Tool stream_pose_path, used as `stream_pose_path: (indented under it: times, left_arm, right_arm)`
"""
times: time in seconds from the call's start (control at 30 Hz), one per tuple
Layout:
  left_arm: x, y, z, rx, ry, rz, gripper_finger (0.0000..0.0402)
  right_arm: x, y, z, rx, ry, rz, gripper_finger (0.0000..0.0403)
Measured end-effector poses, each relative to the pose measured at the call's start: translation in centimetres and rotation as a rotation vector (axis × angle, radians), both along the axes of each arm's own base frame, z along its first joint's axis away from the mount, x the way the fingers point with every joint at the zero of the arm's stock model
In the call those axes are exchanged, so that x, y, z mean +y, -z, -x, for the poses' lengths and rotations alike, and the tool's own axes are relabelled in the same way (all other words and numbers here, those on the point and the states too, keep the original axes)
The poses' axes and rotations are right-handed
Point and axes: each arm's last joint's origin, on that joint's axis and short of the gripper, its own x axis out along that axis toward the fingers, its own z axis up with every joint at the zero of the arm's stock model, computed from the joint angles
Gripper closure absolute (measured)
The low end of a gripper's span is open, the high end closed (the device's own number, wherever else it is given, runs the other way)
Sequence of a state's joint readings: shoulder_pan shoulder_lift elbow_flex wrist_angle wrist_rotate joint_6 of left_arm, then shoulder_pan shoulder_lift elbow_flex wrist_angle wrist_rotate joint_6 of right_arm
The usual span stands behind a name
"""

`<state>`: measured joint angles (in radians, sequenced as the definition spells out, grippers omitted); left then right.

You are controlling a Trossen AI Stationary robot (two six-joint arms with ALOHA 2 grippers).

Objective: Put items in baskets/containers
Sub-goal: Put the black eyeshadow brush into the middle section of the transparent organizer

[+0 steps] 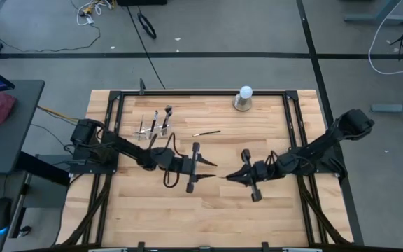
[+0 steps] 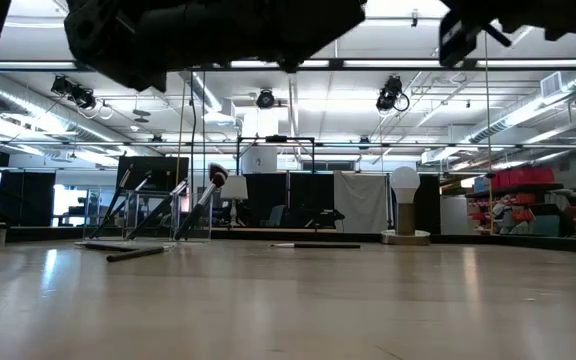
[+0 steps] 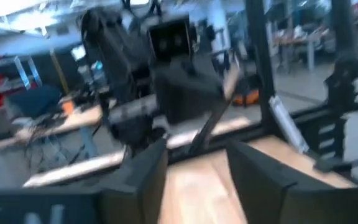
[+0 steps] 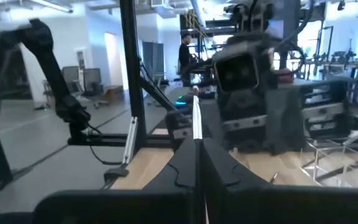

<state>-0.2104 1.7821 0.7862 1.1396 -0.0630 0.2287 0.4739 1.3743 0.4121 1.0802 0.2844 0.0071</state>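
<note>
**A:** Holding anything, either gripper?

**B:** The right gripper (image 1: pixel 231 177) is clenched on a thin brush (image 4: pixel 195 121) above mid-counter (image 1: pixel 257 217). The left gripper (image 1: pixel 208 168) faces it, just beside, released and empty.

**A:** How will the brush handle?

**B:** Likely very light, stiff and slick, with soft bristles that crush easily. I would pinch mid-handle or by the ferrule, never the tip.

**A:** Where does it go?

**B:** Into the clear holder (image 1: pixel 154 129) at the far left of the counter, where several brushes already stand. Another brush (image 1: pixel 206 132) lies near it.

**A:** What do the views add?

**B:** Only the right wrist view shows the held brush clearly. The high view gives the layout and a white light bulb at the far edge. The low view shows the brushes in the holder leaning.
</note>
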Motion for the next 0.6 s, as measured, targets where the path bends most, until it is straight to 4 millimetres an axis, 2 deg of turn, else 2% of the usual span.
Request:
stream_pose_path:
  times: [0.13,0.27,0.4,0.6]
  left_arm:
    - [-0.6,-1.5,-0.8,-0.041,0.069,0.003,0.018]
    - [-1.7,-2.0,-1.1,-0.048,0.132,-0.058,0.0171]
    - [-2.4,-2.3,-1.0,-0.059,0.147,-0.086,0.0197]
    - [-2.4,-1.9,-1.1,-0.018,0.159,-0.098,0.025]
  right_arm:
    - [0.9,0.3,-1.8,0.013,0.0,0.037,0.0398]
    - [1.6,0.5,-2.8,0.004,-0.022,0.068,0.0397]
    - [1.7,0.6,-2.9,-0.015,-0.042,0.073,0.0396]
    - [1.6,0.6,-2.8,-0.019,-0.038,0.075,0.0395]
